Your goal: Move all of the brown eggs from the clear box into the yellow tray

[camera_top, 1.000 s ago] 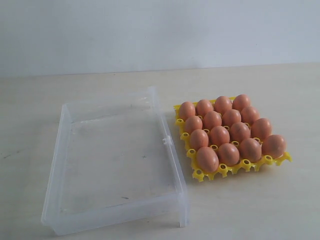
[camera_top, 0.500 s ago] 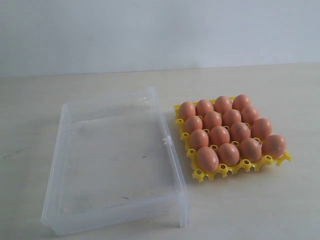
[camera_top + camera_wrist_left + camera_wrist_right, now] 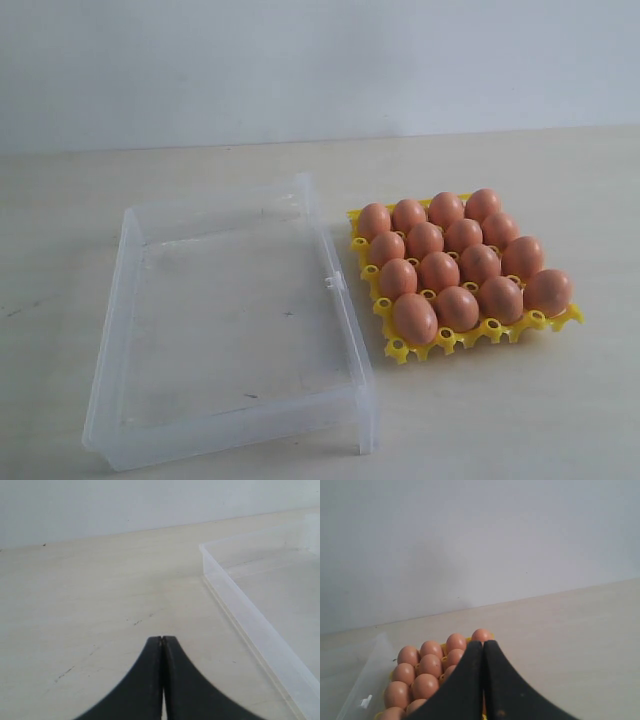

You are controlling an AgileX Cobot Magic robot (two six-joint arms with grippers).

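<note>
- The left claw (image 3: 162, 639) has its two black fingers pressed together tip to tip, with nothing between them, low over the pale table (image 3: 90, 595).
- The clear box (image 3: 250, 625) lies ahead of that claw and off to one side, its near wall apart from the tips.
- The right claw (image 3: 483, 642) is likewise pressed together and pinches nothing.
- The brown eggs (image 3: 425, 665) lie just beyond and below its tips, partly hidden behind the fingers.
- All sixteen eggs sit in the yellow tray (image 3: 440, 345), four rows of four, and the tray lies just beside the box's clasp wall.
</note>
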